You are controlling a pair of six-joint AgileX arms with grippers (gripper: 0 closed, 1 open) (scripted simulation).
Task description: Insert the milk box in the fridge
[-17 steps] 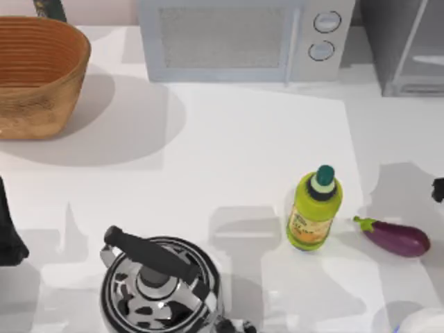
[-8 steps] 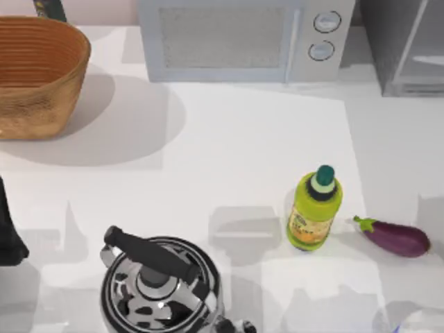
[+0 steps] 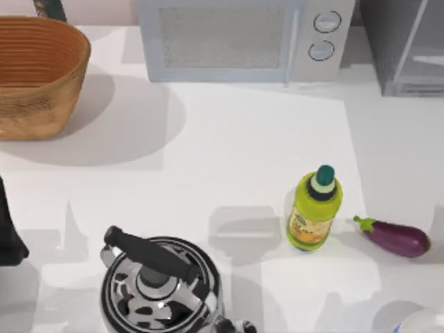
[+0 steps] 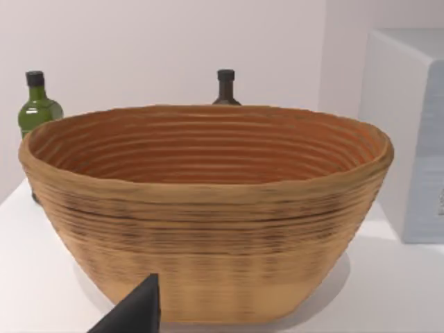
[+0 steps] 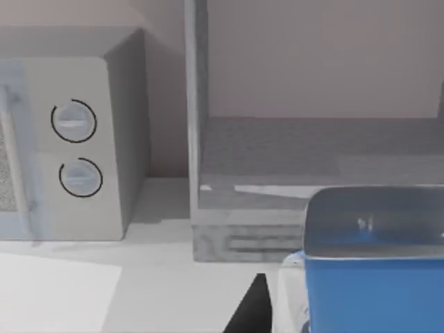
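Observation:
In the right wrist view the milk box (image 5: 374,284) sits very near the camera, its blue top up. My right gripper (image 5: 326,322) is shut on it, and one dark fingertip (image 5: 253,312) shows beside the carton. Beyond it stands the fridge (image 5: 198,139), whose grey inner shelf (image 5: 312,149) faces the carton. From above, the fridge (image 3: 406,48) is at the back right corner. A pale shape with a blue fringe (image 3: 420,322) lies at the front right corner; I cannot tell what it is. My left arm (image 3: 8,236) is parked at the left edge, its gripper (image 4: 132,316) facing the basket.
A light grey microwave (image 3: 243,38) with two knobs stands left of the fridge. A wicker basket (image 3: 38,76) is at the back left, with two dark bottles (image 4: 38,104) behind it. Toward the front are a green bottle (image 3: 316,208), an eggplant (image 3: 395,237) and a steel kettle (image 3: 159,281).
The dark tip of my right gripper at the top view's right edge has left the picture. Its shadow on the table has slid off to the right. The left arm has not moved.

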